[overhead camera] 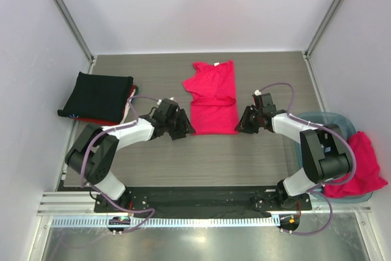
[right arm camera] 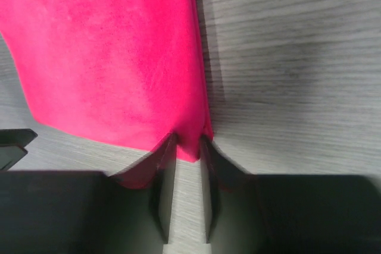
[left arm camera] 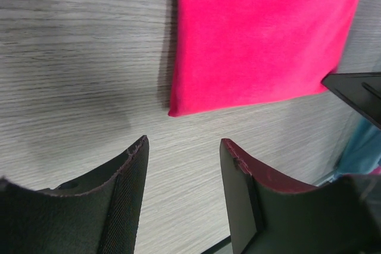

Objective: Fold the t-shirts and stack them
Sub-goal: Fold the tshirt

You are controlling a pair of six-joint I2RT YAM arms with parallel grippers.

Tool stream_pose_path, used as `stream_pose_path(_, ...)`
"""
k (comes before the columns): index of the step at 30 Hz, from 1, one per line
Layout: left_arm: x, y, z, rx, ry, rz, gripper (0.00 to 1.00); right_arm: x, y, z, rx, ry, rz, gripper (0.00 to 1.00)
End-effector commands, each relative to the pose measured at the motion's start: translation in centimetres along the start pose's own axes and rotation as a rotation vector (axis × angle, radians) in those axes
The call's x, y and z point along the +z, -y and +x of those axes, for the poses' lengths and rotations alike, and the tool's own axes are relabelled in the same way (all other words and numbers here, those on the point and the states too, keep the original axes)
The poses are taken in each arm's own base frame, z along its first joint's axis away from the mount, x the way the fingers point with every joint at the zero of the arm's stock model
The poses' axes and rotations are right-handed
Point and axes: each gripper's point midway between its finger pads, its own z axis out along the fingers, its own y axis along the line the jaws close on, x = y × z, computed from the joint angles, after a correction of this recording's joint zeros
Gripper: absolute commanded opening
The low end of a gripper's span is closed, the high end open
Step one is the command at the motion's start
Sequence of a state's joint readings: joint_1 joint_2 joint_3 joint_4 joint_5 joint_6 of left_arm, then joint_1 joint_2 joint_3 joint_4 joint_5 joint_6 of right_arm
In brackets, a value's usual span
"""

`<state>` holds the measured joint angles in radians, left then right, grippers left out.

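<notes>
From above, the pink-red t-shirt [overhead camera: 212,99] is seen at the centre of the table [overhead camera: 153,163], the left gripper [overhead camera: 185,128] at its 7 o'clock corner, the right gripper [overhead camera: 242,124] at 5 o'clock. In the left wrist view, open jaws are shown just short of the corner. In the right wrist view, the corner is enclosed by narrowed jaws; whether it is clamped cannot be told.

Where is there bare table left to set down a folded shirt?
Bare table between the pink shirt and the right edge; also between the folded stack and that shirt, and the near strip in front of it. Crowded at the shirt's near corners, where the left gripper and right gripper sit.
</notes>
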<state>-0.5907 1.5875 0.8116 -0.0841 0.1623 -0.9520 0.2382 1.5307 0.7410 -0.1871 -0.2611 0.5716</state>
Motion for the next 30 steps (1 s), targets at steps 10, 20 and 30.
stream_pose_path(10,2.0,-0.2,0.2,-0.043,-0.019,0.012,0.46,0.5,-0.1,-0.2,-0.027,0.033,-0.030,0.01)
stream_pose_path(20,3.5,-1.0,-0.1,-0.042,-0.020,-0.036,0.38,0.2,-0.4,0.2,-0.028,0.031,-0.055,0.01)
stream_pose_path(30,4.7,-3.7,0.8,-0.051,-0.016,-0.118,0.06,-0.4,-1.3,-0.2,-0.027,0.043,-0.084,0.01)
